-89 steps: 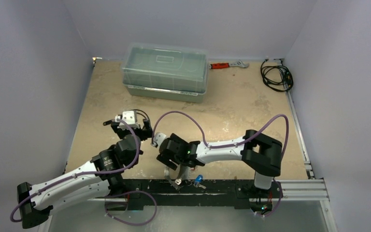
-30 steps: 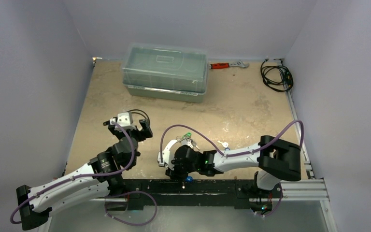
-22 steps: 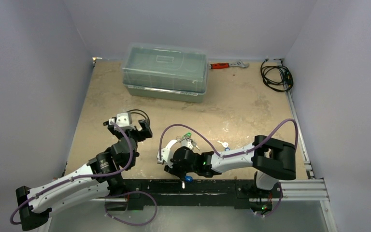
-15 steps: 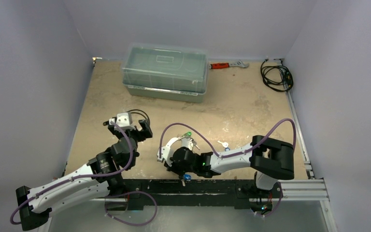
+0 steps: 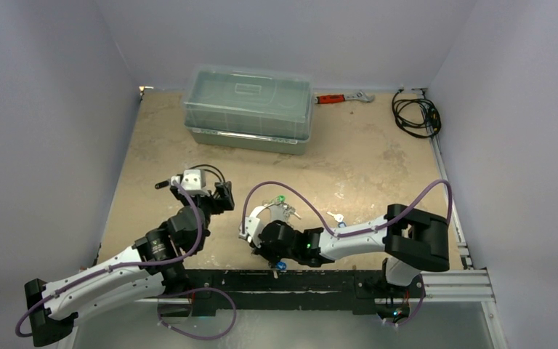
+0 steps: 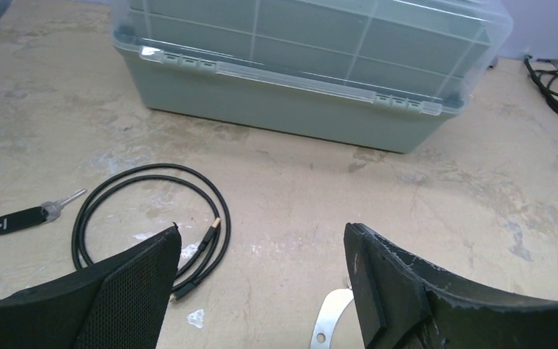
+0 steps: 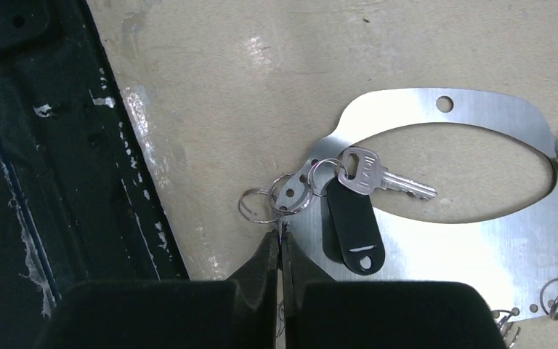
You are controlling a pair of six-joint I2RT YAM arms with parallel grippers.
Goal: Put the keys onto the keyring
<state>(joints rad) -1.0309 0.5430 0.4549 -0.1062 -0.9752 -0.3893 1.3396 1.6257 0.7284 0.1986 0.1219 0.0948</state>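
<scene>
- The right pincer (image 7: 281, 243) has just gone from wide open to clenched. Its tips now meet at the small split rings (image 7: 290, 195) beside the rim of the keyring (image 7: 479, 247).
- I cannot tell whether a ring is truly nipped between the tips or they only touch it.
- The right wrist has also moved toward the near edge of the desk (image 7: 261, 73), close to the black rail (image 7: 43, 182).
- I judge that the arm is taking hold of the ring of the black-tagged key (image 7: 367, 174) to work it through a rim hole. That key lies on the keyring's plate and is not clearly threaded yet.
- The keyring lies flat at the middle of the near edge, under the right wrist.
- The right arm stretches low along the near edge, elbow toward the near right corner and wrist tipped steeply down.
- The left arm reaches out from the near left corner. The left pincer (image 6: 260, 243) is released and spread wide, holding nothing, just left of the keyring and facing the far edge.
</scene>
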